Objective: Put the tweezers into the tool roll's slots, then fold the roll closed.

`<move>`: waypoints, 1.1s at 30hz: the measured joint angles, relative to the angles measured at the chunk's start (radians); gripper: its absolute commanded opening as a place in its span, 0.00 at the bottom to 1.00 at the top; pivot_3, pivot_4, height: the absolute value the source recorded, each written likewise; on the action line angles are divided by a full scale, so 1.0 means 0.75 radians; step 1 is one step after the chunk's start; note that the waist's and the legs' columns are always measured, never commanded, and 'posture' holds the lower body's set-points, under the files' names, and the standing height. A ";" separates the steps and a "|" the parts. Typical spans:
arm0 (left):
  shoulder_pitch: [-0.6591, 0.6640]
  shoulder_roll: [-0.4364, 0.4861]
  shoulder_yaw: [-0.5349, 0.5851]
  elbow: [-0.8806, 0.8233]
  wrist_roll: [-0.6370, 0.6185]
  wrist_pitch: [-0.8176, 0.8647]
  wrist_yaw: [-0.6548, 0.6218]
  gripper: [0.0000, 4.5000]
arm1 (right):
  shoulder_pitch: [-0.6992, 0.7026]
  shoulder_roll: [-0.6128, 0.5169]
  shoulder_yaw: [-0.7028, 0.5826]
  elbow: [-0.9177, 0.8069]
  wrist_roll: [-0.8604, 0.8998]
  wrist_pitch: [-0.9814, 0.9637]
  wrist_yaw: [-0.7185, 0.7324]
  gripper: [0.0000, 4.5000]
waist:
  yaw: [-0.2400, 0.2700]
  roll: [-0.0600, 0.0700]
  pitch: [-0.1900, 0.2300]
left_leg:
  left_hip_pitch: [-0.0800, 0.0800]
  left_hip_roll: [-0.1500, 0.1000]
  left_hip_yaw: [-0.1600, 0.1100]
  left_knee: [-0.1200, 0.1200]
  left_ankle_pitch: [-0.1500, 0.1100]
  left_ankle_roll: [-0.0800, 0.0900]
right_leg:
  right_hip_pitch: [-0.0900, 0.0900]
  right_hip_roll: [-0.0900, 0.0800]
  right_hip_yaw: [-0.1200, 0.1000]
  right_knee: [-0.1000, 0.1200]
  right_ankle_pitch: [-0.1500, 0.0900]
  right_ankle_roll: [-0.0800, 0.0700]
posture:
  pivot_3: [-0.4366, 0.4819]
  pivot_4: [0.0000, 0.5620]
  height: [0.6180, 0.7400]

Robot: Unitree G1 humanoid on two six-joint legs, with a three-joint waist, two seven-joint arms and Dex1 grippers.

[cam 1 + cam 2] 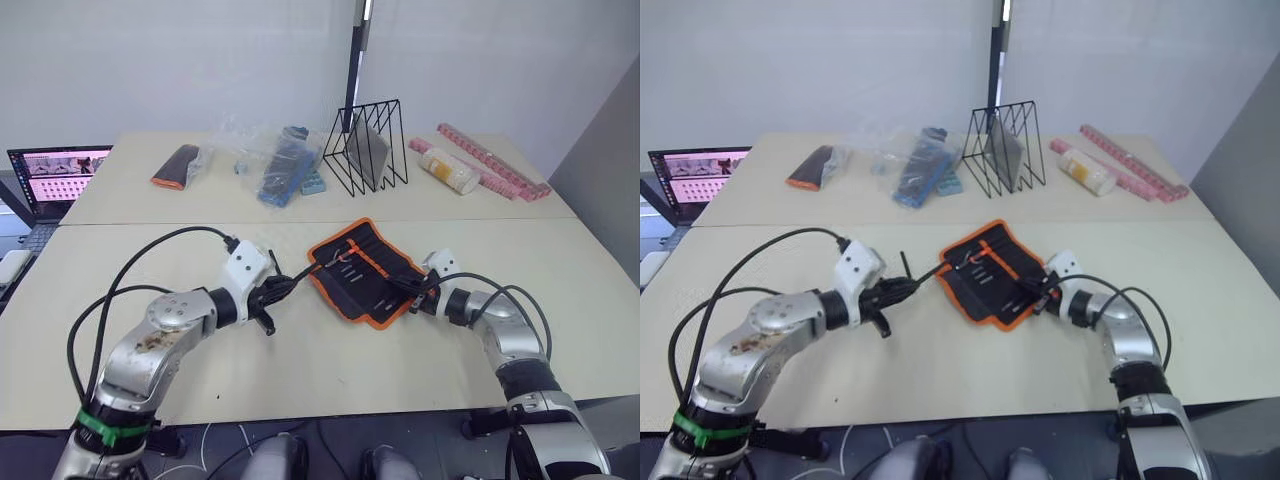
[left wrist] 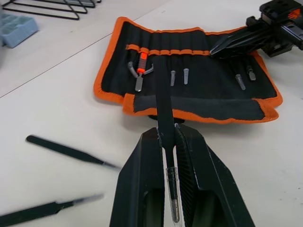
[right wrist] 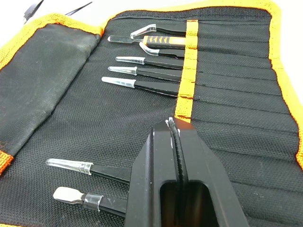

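Left end effector (image 2: 169,142) is clenched on one tweezer (image 2: 164,109), w/ its far end reaching over the near orange edge of the roll (image 1: 362,272). The roll lies unfolded flat on the desk (image 1: 330,370), just ahead of this end effector. Two more tweezers (image 2: 71,151) lie loose on the desk beside it, apart from the roll.

Right end effector (image 3: 176,142) rests on the roll's black fabric at the opposite side, fingers pressed together w/ a thin black strip between them; can't tell what it is. Ahead of it, several clear-capped tools sit in the slots under the orange band (image 3: 188,61), incl. an orange-handled one (image 3: 158,41). Two more capped tools lie just beside its fingers.

Far side of the desk, well beyond both end effectors: wire rack (image 1: 368,148), plastic bags (image 1: 275,160), pouch (image 1: 178,166), pink strip (image 1: 495,160). Laptop (image 1: 58,175) off the left arm's side.
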 measured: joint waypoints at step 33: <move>-0.559 -0.395 -0.427 0.731 0.280 0.027 -0.025 0.01 | 0.110 -0.040 -0.027 -0.188 0.041 0.102 -0.032 0.00 | 0.005 -0.001 0.002 | -0.006 -0.001 -0.001 0.000 0.007 -0.010 | 0.002 -0.002 -0.002 0.000 0.001 0.000 | 0.48 0.27 0.71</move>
